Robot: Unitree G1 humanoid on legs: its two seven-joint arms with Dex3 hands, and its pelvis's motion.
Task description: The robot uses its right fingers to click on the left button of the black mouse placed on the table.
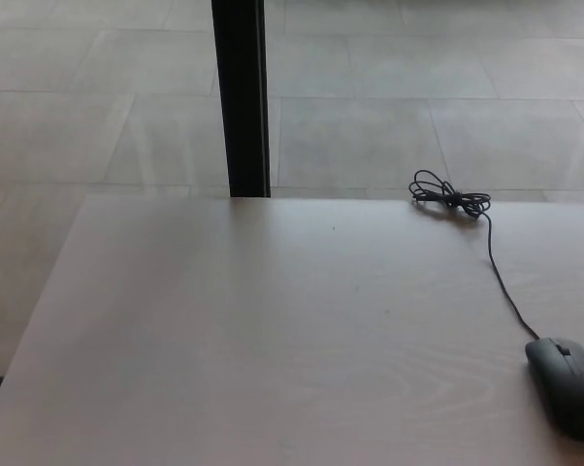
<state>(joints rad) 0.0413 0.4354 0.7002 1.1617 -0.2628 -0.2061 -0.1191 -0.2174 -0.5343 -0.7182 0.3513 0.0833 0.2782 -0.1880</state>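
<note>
While neither hand shows, so the state of the fingers cannot be told, the black mouse lies by the bench's right edge near its front corner. Its cable runs to a tangled coil at the far edge.

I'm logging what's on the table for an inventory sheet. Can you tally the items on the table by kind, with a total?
Black mouse: 1
Mouse cable, ending in a coiled bundle near the far edge: 1
Total: 2 items on the table.
No robot hand is in view.
</note>
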